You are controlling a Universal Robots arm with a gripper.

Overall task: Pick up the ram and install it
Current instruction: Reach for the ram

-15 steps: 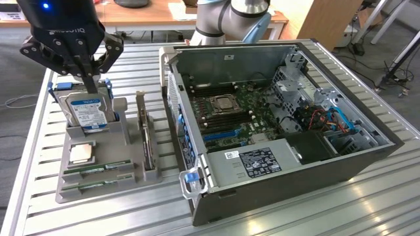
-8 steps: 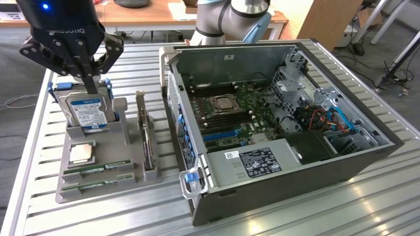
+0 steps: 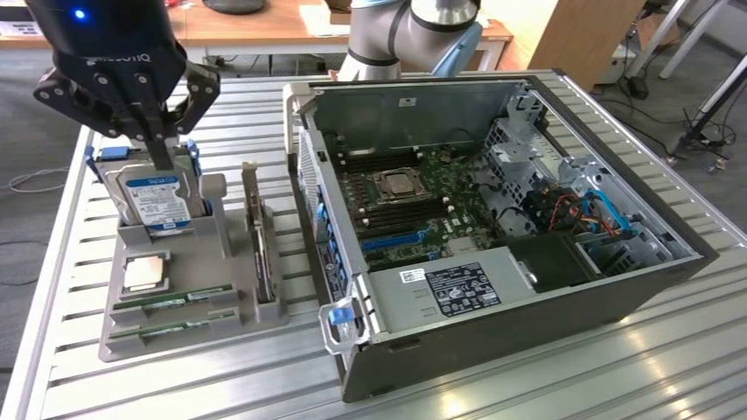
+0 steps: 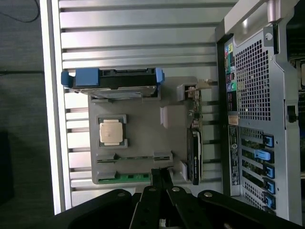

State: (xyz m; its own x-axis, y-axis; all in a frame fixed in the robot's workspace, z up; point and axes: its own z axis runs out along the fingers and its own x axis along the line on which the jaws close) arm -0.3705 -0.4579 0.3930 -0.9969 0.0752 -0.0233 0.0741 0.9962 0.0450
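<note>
The outside camera sits high up and looks down at a slant on the grey tray (image 3: 192, 267), far enough back to see the whole computer (image 3: 526, 332) beside it. The wrist camera hangs above the tray, closer, looking straight down. Both see the tray and part of the computer.

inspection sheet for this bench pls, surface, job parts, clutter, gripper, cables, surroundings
surface: slatted metal table; a grey parts holder stands on it beside an open computer case
job's things: ram and a second stick lie flat in the holder's slots; motherboard exposed in the case
clutter: hard drive upright, processor chip flat, expansion card on edge, all in the holder
gripper: gripper shut, holding nothing, above the holder
cables: blue and orange cables inside the case; white cable on the floor
surroundings: wooden desk behind the table
</note>
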